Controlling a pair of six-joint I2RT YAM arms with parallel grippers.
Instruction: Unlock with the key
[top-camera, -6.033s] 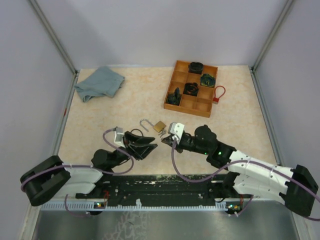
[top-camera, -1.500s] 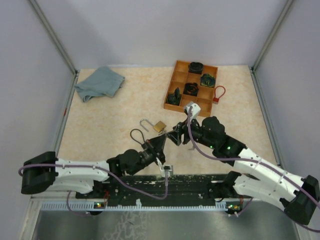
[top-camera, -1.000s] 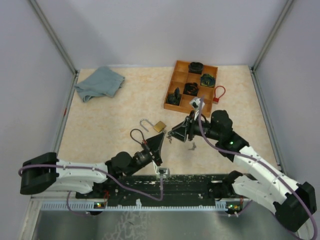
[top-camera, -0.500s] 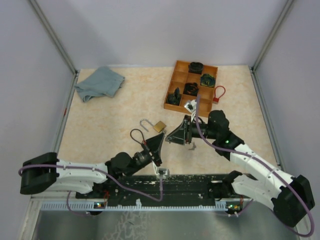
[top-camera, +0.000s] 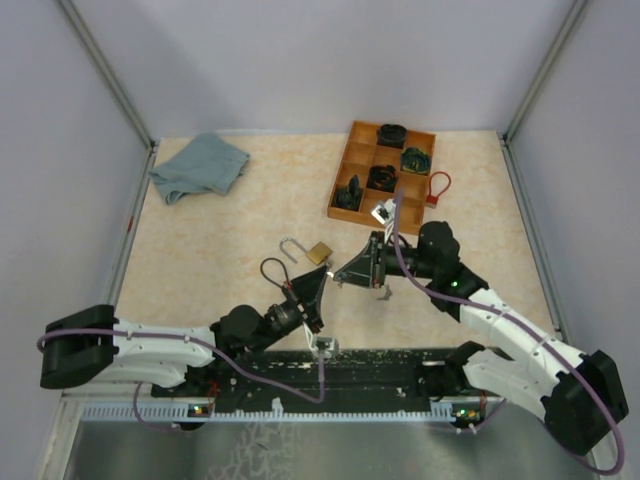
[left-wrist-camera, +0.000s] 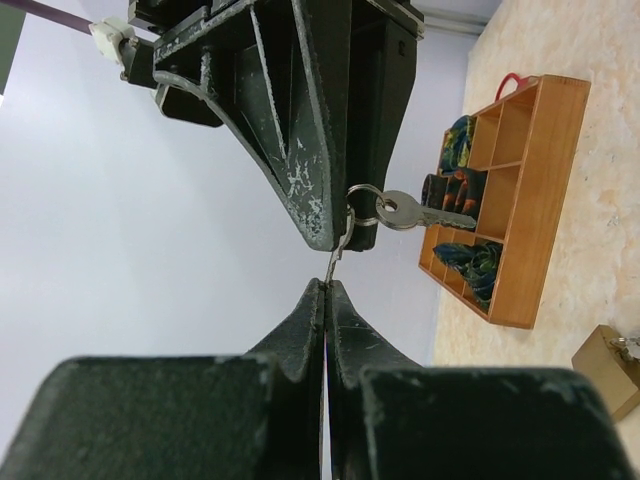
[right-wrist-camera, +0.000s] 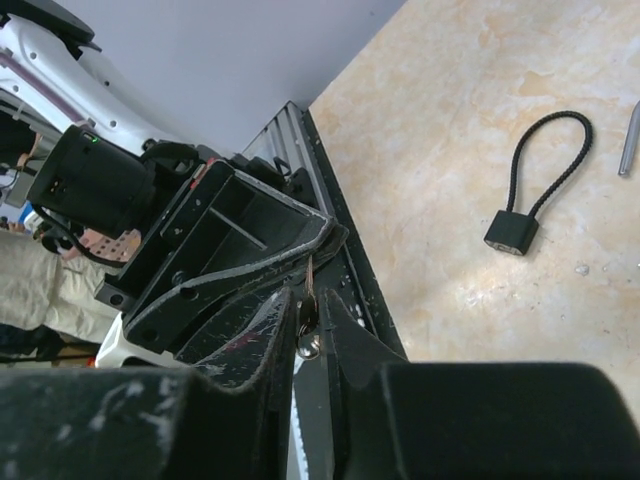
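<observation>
left gripper (left-wrist-camera: 327, 287) is pinching fully closed on the tip of a second key on the same ring (left-wrist-camera: 337, 255) as the small silver key (left-wrist-camera: 402, 212). The key is dangling in mid-air btw the two arms, close to the brass padlock with a silver shackle (top-camera: 318, 252), which is lying on the table (top-camera: 220, 250). right gripper (right-wrist-camera: 305, 300) is sitting tip-to-tip w/ the left one. Its fingers are nearly together w/ the ring in the slit, but can't tell if it's actually clamping bc the ring's mostly hidden there. Padlock's getting cut off at the frame corner in the left wrist view, and the dark bits in the orange wooden tray (left-wrist-camera: 555, 200) are too murky to ID.
</observation>
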